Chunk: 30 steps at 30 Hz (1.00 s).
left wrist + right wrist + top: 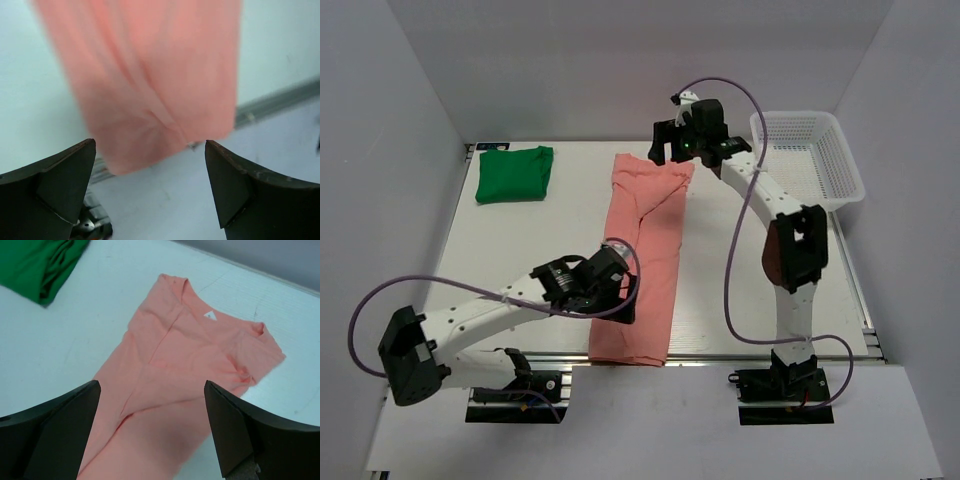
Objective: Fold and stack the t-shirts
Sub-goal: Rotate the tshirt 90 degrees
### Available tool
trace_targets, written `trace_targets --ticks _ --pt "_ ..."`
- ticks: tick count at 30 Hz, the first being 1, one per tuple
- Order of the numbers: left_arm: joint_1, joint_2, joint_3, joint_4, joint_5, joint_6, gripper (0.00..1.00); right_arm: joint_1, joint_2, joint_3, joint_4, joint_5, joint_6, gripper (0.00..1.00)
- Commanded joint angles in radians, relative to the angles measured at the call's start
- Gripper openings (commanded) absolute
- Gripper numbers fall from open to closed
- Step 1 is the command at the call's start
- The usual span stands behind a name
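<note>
Your left tool (150, 145) and right tool (152, 385) both gape empty. The pink shirt (655, 235) looks limp and light; pinch its hem corners against the surface (520, 240).

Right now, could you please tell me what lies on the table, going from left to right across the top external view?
Folded bright green cloth t-shirt → long salmon-pink cloth t-shirt → white plastic mesh basket.
</note>
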Motion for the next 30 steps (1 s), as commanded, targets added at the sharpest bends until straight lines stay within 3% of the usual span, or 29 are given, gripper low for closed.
trace_targets --ticks 1,4,8,11,16,21,30 --pt "0.020 -0.106 -0.023 -0.134 -0.353 -0.156 1.00 0.036 -0.083 -0.083 -0.155 0.034 -0.017 0.90" --pt "0.072 -0.166 -0.023 -0.144 -0.508 -0.213 1.00 0.095 -0.121 -0.175 -0.225 0.115 -0.011 0.90" --pt "0.140 -0.240 -0.014 -0.144 -0.632 -0.251 1.00 0.242 -0.204 -0.426 -0.185 0.264 0.033 0.90" --pt "0.180 -0.286 -0.030 -0.126 -0.663 -0.271 1.00 0.321 -0.204 -0.441 -0.190 0.332 0.076 0.90" --pt "0.212 -0.304 -0.144 -0.080 -0.631 -0.282 1.00 0.424 -0.127 -0.369 -0.243 0.416 0.113 0.90" --pt "0.221 -0.267 -0.205 -0.081 -0.577 -0.323 1.00 0.486 -0.133 -0.419 -0.227 0.447 0.176 0.90" --pt "0.230 -0.312 -0.225 -0.067 -0.553 -0.302 1.00 0.573 -0.098 -0.432 -0.266 0.515 0.214 0.90"
